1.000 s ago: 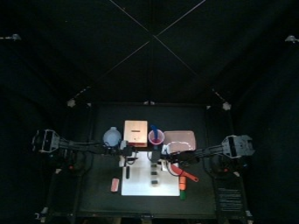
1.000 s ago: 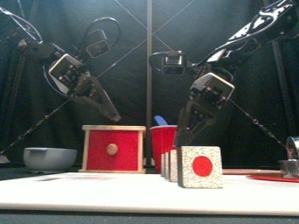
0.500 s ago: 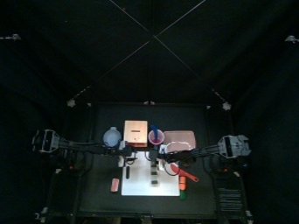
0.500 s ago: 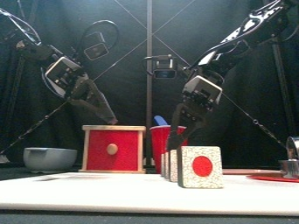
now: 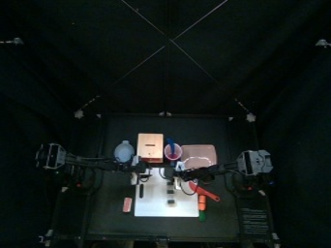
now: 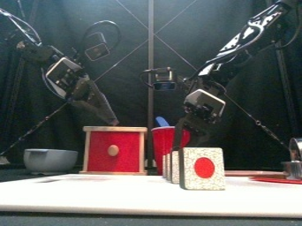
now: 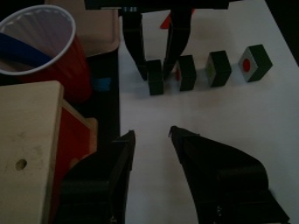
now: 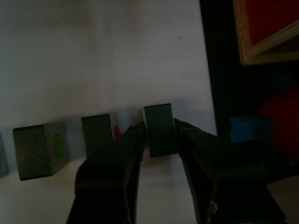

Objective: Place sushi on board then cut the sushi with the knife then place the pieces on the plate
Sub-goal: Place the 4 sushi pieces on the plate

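Note:
The sushi roll stands cut into several dark green pieces in a row on the white board [image 5: 155,205]. The nearest piece [image 6: 203,168] shows its red centre. My right gripper [image 8: 159,147] is open, its jaws on either side of the end piece [image 8: 158,128] closest to the red cup [image 6: 165,141]; whether they touch it I cannot tell. The left wrist view shows the same piece [image 7: 158,79] between those jaws. My left gripper [image 7: 152,140] hangs open above bare board beside the wooden box [image 7: 30,131], holding nothing. A blue knife [image 7: 17,48] stands in the cup.
The pink tray [image 5: 202,155] lies behind the board at right, the blue-grey bowl [image 6: 49,160] at far left. A red knife-like thing [image 5: 208,192] and small orange [image 5: 203,204] and green [image 5: 204,216] toys lie right of the board. Another red toy [image 5: 128,203] lies left.
My right gripper has come down and to the left, onto the end piece of the sushi row. The left gripper has stayed where it was.

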